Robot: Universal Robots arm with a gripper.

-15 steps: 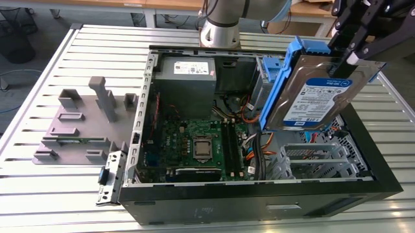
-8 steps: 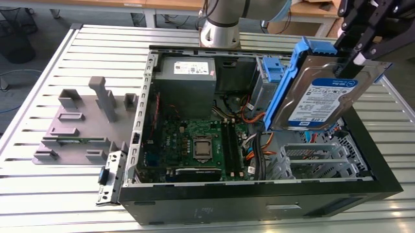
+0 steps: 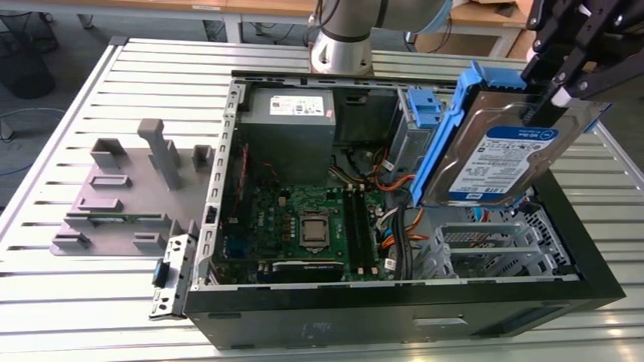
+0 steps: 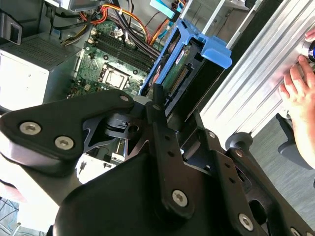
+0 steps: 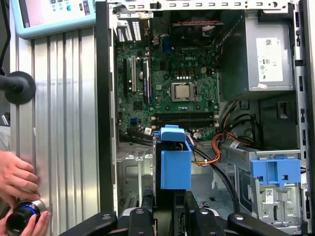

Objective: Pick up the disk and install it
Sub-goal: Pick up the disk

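while the gripper (image 3: 551,102) is clamped on the upper edge of the disk (image 3: 498,162), the disk hangs tilted in the air above the open computer case (image 3: 403,320), over the corner of the case where the empty metal drive cage (image 3: 493,245) sits. the grip takes only one narrow edge, so i judge the main risk to be the disk swinging or slipping in that hold, since most of its weight hangs below the clamped edge. if it drops, it lands inside the case, on the cage or on the orange and black cables (image 3: 394,197) bunched just beside the cage, and it could bounce toward the motherboard (image 3: 302,226) in the middle of the case. a tilted approach could also jam the blue bracket (image 5: 175,164) against the cage walls instead of letting it slide in, and loose cables could get pinched beneath it. a person's hand (image 5: 17,179) rests on the worktop (image 5: 64,98) just outside the case wall, so a sideways swing of the arm out of the case could meet it.
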